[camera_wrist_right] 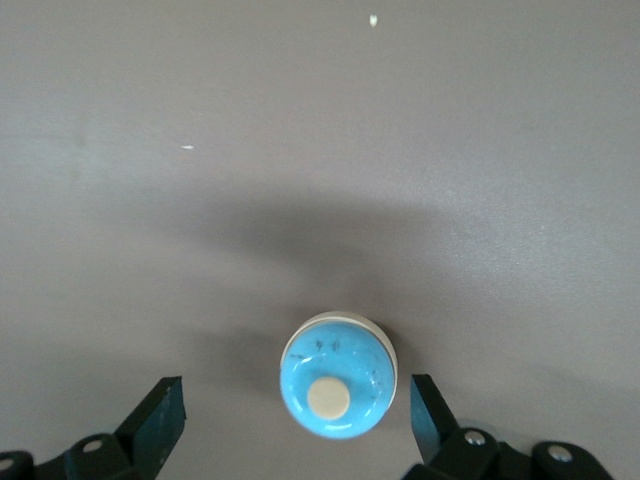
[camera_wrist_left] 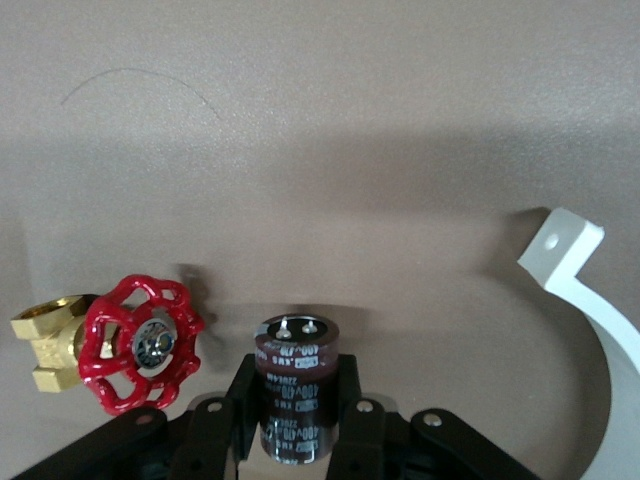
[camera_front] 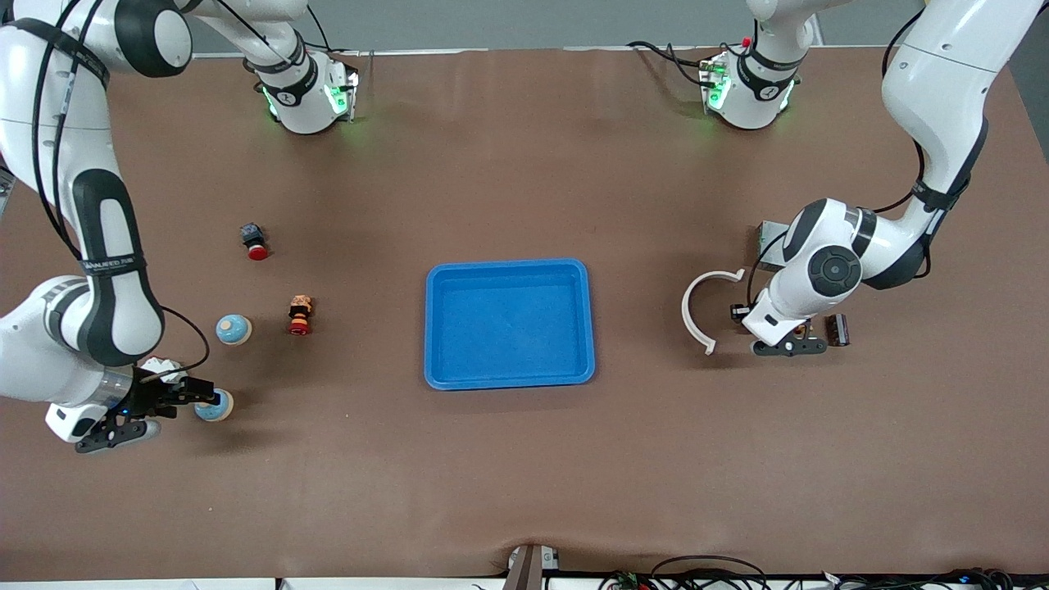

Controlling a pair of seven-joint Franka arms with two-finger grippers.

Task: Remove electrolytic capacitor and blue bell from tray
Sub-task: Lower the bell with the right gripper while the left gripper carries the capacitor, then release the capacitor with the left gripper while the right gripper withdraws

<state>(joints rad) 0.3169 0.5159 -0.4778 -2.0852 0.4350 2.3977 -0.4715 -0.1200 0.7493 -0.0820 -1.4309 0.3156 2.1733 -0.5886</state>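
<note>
Basically, the dark cylindrical capacitor (camera_wrist_left: 295, 400) is seen clamped in the left gripper (camera_wrist_left: 296, 415) only via its wrist view; the blue dome bell (camera_wrist_right: 337, 388) sits between the wide-open right gripper (camera_wrist_right: 295, 415) fingers.

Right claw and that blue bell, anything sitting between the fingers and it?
Nothing. In the right wrist view the blue bell sits on bare brown mat between the open fingers of the right claw, with clear gaps either side.
</note>
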